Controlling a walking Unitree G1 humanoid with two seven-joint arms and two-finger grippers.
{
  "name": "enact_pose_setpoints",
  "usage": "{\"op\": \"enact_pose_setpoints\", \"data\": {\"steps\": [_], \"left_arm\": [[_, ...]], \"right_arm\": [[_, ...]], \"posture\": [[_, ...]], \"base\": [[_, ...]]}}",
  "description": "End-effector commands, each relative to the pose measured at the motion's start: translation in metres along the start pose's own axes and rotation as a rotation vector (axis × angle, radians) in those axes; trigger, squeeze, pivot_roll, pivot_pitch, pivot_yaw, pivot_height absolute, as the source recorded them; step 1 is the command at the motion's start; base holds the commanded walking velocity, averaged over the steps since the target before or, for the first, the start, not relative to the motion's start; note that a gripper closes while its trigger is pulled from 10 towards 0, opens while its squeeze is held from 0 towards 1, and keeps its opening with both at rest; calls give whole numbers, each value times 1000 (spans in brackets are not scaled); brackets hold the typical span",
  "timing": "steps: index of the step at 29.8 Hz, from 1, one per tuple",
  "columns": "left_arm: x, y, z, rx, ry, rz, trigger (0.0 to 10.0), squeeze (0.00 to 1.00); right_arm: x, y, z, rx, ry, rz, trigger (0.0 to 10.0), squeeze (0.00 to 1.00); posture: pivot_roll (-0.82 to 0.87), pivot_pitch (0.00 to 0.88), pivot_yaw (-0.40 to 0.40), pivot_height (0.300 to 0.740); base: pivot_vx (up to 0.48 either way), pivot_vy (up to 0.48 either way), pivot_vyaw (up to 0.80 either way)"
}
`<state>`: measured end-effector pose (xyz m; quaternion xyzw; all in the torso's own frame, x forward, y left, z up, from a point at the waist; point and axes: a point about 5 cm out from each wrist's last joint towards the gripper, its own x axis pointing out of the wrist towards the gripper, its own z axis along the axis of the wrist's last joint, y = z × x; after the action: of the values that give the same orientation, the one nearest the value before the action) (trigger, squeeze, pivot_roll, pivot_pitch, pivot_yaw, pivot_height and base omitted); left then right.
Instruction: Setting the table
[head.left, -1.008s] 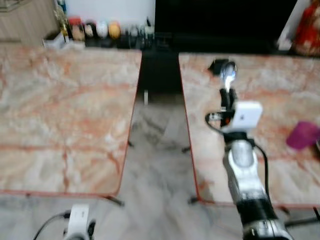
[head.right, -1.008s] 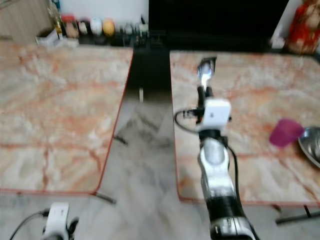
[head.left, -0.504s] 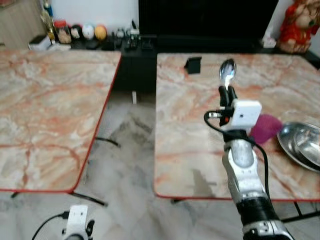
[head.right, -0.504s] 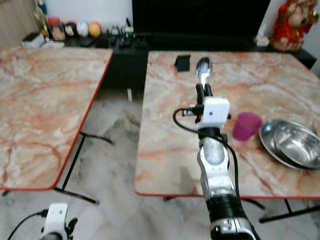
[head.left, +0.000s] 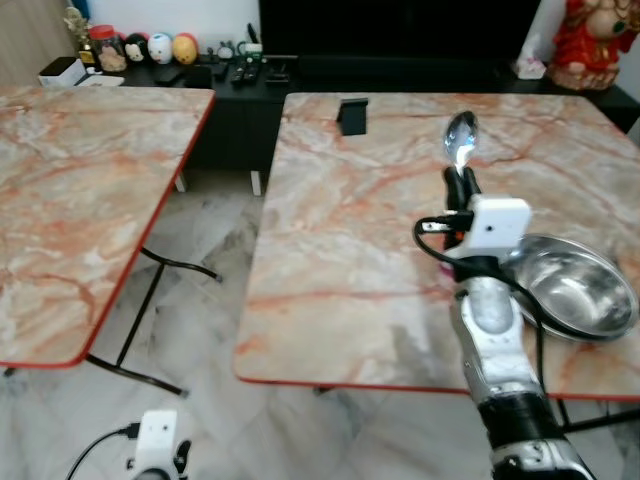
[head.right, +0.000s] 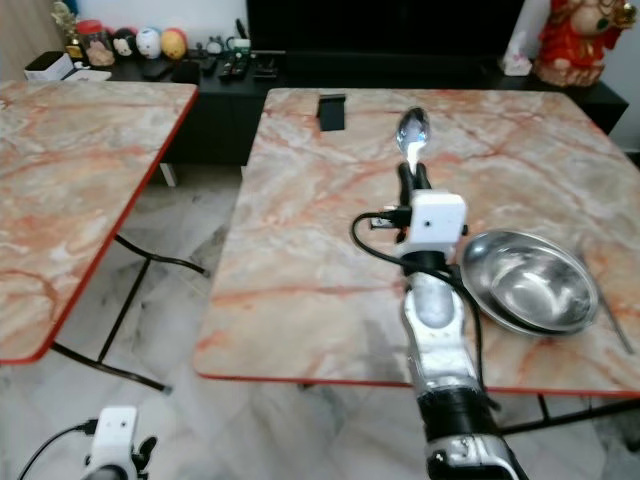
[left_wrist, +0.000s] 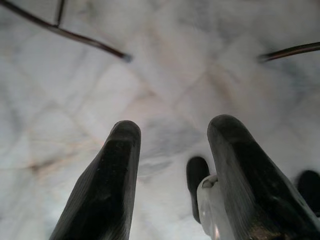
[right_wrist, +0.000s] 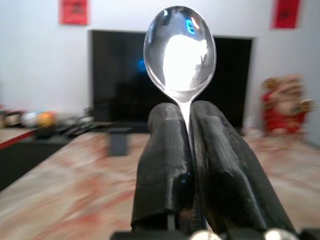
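Note:
My right gripper (head.left: 462, 182) is shut on the handle of a steel spoon (head.left: 461, 138), holding it upright over the right-hand marble table (head.left: 340, 250). In the right wrist view the spoon's bowl (right_wrist: 180, 49) stands above the closed fingers (right_wrist: 165, 165). A shiny steel bowl (head.right: 527, 280) sits on that table just to the right of my forearm. My left gripper (left_wrist: 172, 150) hangs low over the floor, fingers (left_wrist: 112, 185) spread open with nothing between them.
A small black stand (head.left: 351, 114) sits at the table's far edge. A second marble table (head.left: 80, 200) stands to the left, across a gap of tiled floor (head.left: 200, 330). A low black cabinet (head.right: 210, 70) with small ornaments and a dark TV line the back wall. A thin utensil (head.right: 612, 318) lies right of the bowl.
The camera has swung right and the blur has cleared, bringing the right table and steel bowl fully into view. The purple cup is now hidden behind my right wrist. The spoon stays gripped.

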<state>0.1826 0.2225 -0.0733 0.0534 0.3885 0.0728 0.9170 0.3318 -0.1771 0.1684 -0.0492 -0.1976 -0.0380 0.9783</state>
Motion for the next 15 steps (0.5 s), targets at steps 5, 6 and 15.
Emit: {"op": "enact_pose_setpoints", "data": {"steps": [5,6,15], "left_arm": [[-1,9,-3,10,13,20,10000,0],[-1,9,-3,10,13,20,10000,0],[-1,9,-2,9,13,21,10000,0]], "right_arm": [[4,9,5,23,-14,12,10000,0],[4,9,5,23,-14,12,10000,0],[4,6,5,17,-9,2,10000,0]], "posture": [[-30,0,-25,740],[-30,0,-25,740],[-30,0,-23,740]], "base": [[0,-275,0],[0,-274,0],[0,-275,0]]}}
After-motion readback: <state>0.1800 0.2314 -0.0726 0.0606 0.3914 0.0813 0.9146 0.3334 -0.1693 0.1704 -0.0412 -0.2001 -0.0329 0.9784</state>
